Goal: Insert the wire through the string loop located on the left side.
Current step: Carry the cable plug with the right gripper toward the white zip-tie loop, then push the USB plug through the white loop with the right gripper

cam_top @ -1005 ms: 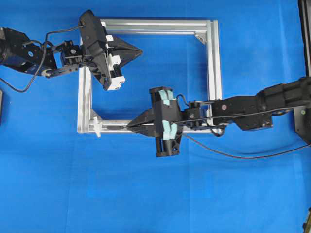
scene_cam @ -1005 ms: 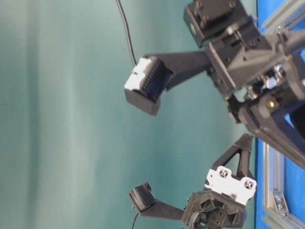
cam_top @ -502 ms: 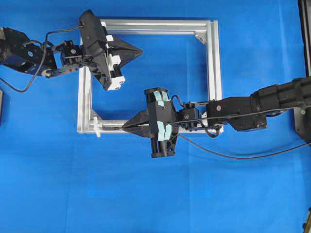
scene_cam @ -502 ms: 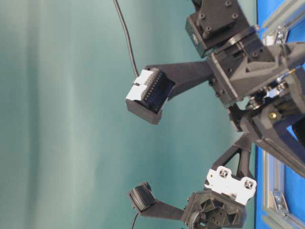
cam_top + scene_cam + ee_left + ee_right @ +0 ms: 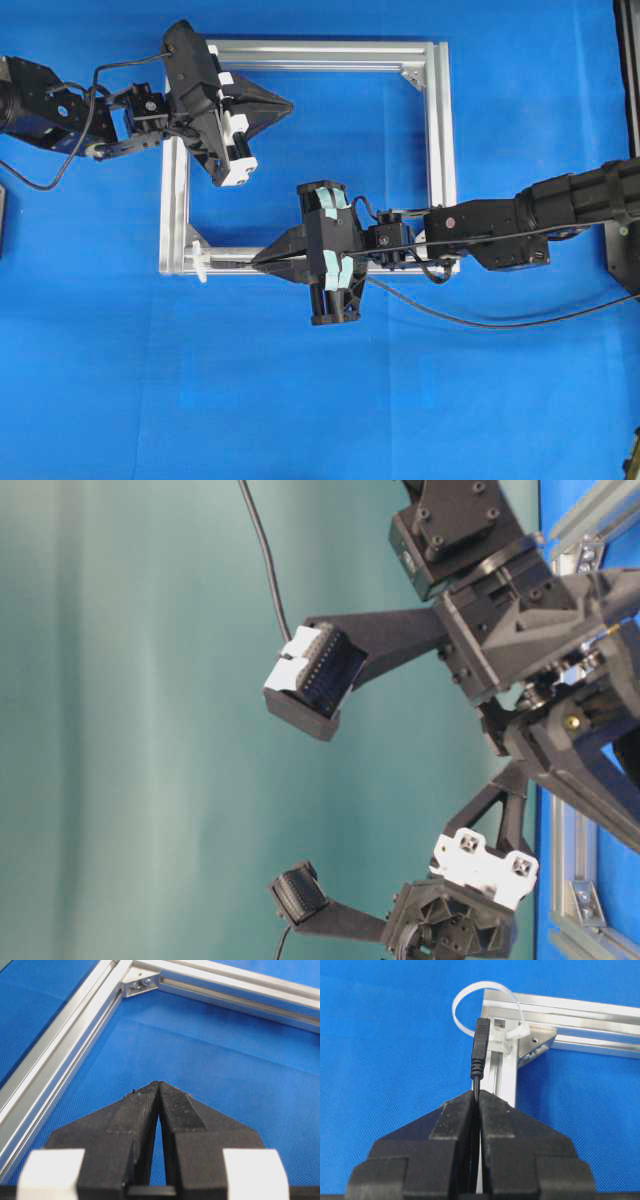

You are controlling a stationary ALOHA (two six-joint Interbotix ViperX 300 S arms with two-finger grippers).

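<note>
From overhead I have the right gripper (image 5: pixel 262 261) reaching leftward along the near rail of the silver aluminium frame (image 5: pixel 442 150), its jaws pinched on the wire (image 5: pixel 480 322), whose slack trails off to the right across the blue mat (image 5: pixel 400 400); I judge that grip, just behind the plug, is what keeps the tip stiff enough to aim. The string loop (image 5: pixel 201 262), a small white tie, sits at the near left corner of the frame, a little way ahead of the fingertips, so threading is not yet done. The left gripper (image 5: pixel 284 102) hangs over the far left part of the frame with its jaws pressed together and empty, well apart from the loop, parked clear as I read it. The table-level view shows only both arms' wrist hardware and cameras against a green backdrop; neither loop nor plug can be made out there. In the left wrist view the left fingertips (image 5: pixel 145 1105) meet over bare mat, a corner bracket (image 5: pixel 140 982) beyond them. In the right wrist view the plug stands straight out of the closed jaws, its end overlapping the white loop's ring; whether it has entered I cannot tell.
</note>
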